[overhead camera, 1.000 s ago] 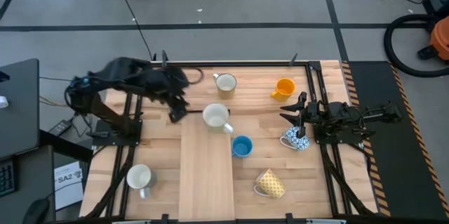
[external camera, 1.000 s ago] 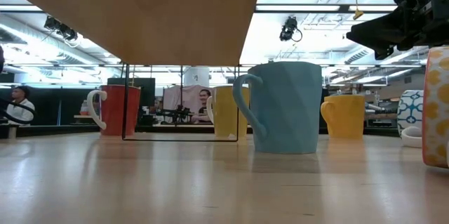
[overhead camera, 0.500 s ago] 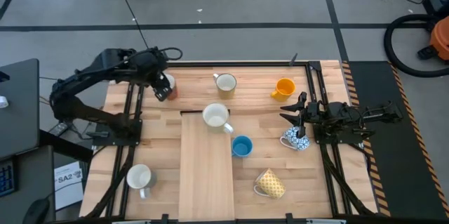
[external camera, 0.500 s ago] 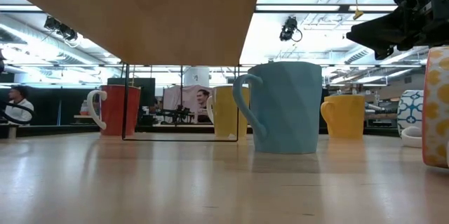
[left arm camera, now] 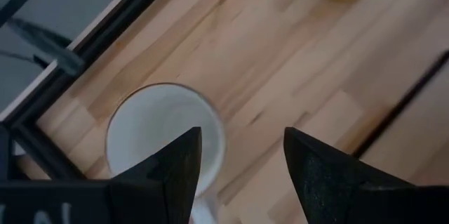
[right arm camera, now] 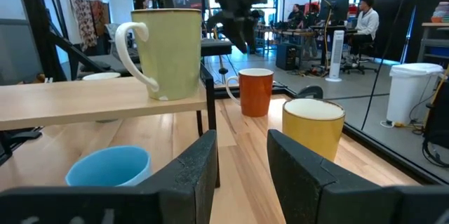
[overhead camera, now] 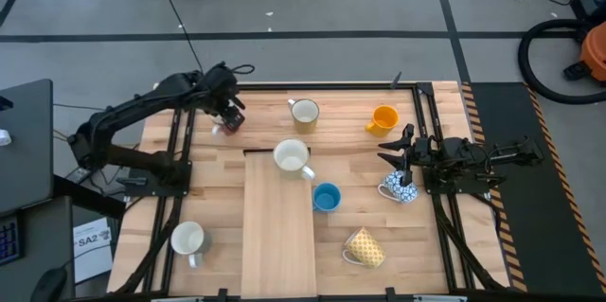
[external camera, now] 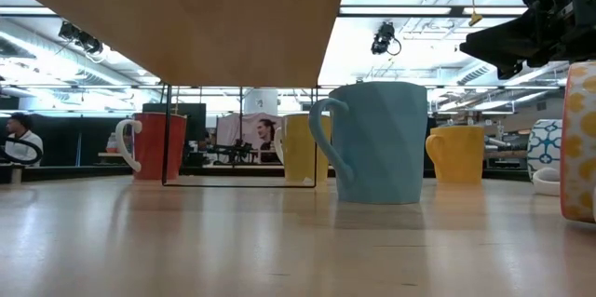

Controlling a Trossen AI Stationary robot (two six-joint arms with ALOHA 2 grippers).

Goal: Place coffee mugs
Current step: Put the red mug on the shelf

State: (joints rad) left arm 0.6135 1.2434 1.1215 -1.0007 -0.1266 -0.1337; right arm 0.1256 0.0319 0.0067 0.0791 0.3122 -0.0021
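Observation:
Several mugs stand on the wooden table. A red mug with a white inside sits near the far-left corner. My left gripper hangs open above it, one finger over its mouth. A pale green mug stands on the raised board. A cream mug, an orange mug, a blue mug and a white mug stand on the table. A yellow patterned mug lies on its side. My right gripper waits open by the blue-and-white mug.
A raised wooden board on a thin metal frame runs from the table's middle to its near edge; the low view looks under the board. Black rails border both table sides. People sit in the room beyond the table.
My left arm has swung away from the raised board toward the table's far-left corner, uncovering the red mug, and its gripper now hangs over that mug. The mugs have stayed where they were.

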